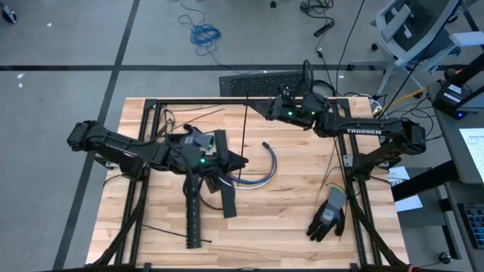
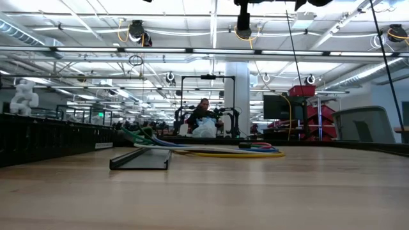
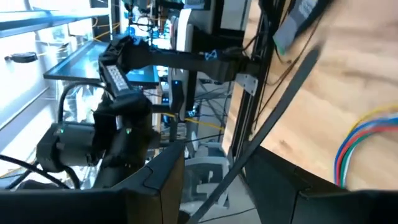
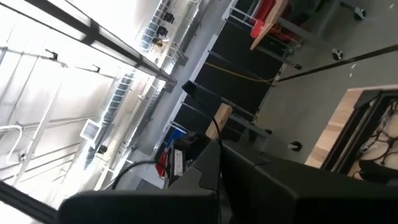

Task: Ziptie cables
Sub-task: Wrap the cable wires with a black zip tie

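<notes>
The wooden desk (image 1: pixel 295 227) carries the cables (image 1: pixel 261 172) near its middle, a curved bundle whose long axis runs from the left tool (image 1: pixel 236 161) out to a dark connector end pointing at the far edge. The left tool hovers just beside them; the right tool (image 1: pixel 271 108) sits at the far edge. The left tool is part open; the right tool is shut.

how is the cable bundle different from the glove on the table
The cables are thin wires, blue, white and yellow, lying in a curve near the table's middle, just right of the left gripper. The glove is a broad, dark grey piece lying flat near the right edge, away from both arms. Both rest on the wooden table, and neither is held.
</notes>
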Controlling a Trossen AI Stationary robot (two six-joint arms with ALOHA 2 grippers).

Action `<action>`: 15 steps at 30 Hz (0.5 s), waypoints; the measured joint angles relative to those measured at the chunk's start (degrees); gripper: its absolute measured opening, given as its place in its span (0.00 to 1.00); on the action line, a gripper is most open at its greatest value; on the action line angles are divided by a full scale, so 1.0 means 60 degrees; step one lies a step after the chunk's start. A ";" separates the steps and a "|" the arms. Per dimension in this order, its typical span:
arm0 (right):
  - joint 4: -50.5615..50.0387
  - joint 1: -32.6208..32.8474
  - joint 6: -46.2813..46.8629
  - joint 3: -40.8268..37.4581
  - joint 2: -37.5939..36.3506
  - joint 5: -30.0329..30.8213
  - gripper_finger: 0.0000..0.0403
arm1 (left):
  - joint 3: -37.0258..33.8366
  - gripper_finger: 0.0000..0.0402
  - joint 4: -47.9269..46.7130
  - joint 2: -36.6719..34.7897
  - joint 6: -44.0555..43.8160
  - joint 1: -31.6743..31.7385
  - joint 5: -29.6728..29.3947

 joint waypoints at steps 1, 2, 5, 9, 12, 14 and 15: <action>0.0001 -0.0007 -0.0004 0.0000 0.0000 0.0007 0.00 | 0.0000 0.40 -0.0001 0.0000 -0.0171 -0.0045 0.0004; -0.0002 -0.0010 -0.0007 0.0000 0.0000 0.0007 0.00 | 0.0000 0.40 -0.0006 -0.0002 -0.0314 -0.0084 0.0005; -0.0003 0.0003 -0.0017 0.0000 0.0000 -0.0011 0.00 | 0.0000 0.34 -0.0026 -0.0002 -0.0584 -0.0160 0.0003; -0.0011 -0.0049 -0.0032 0.0000 0.0000 -0.0022 0.00 | 0.0000 0.15 -0.0028 0.0000 -0.1338 -0.0195 -0.0158; -0.0009 -0.0059 -0.0051 0.0000 0.0000 -0.0022 0.00 | 0.0000 0.03 -0.0022 -0.0001 -0.2259 -0.0195 -0.0421; -0.0011 -0.0058 -0.0380 0.0000 0.0000 -0.0026 0.00 | 0.0000 0.01 -0.0025 0.0000 -0.3036 -0.0159 -0.0509; -0.0006 -0.0058 -0.0735 0.0000 0.0000 -0.0079 0.00 | 0.0000 0.01 -0.0002 0.0000 -0.3667 -0.0111 -0.0510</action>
